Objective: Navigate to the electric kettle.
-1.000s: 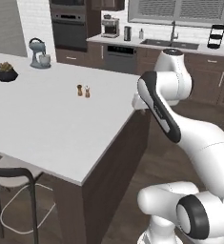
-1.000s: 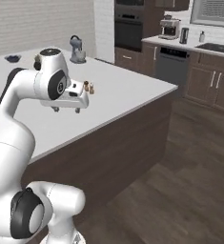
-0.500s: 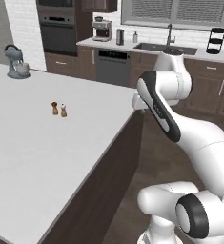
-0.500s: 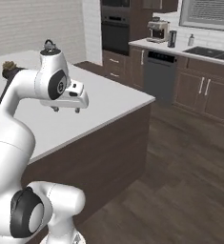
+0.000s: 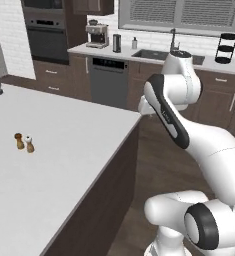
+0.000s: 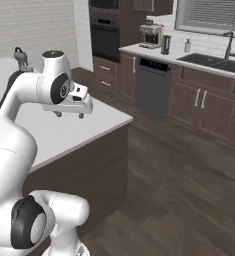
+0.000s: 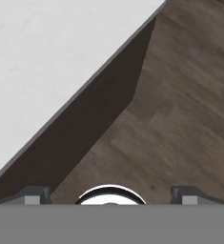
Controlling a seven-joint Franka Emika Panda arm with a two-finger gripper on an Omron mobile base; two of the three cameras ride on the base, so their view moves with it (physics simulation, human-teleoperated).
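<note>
White island; electric kettle, seemingly, on far dark-cabinet counter.

A broad white-topped kitchen island fills the near left, and the white robot arm rises beside its right edge, its two-finger gripper hanging over the island's far corner. Two small pepper and salt shakers stand side by side on the island, toward its left. Across a wooden floor, a back counter runs along the far wall. On it, from left to right, stand the boxy espresso machine, the tapered brushed-steel electric kettle, a small soap dispenser bottle, then a recessed sink with a tall faucet. A dishwasher sits under the counter below the kettle, and a stacked wall oven stands left of the counter.
</note>
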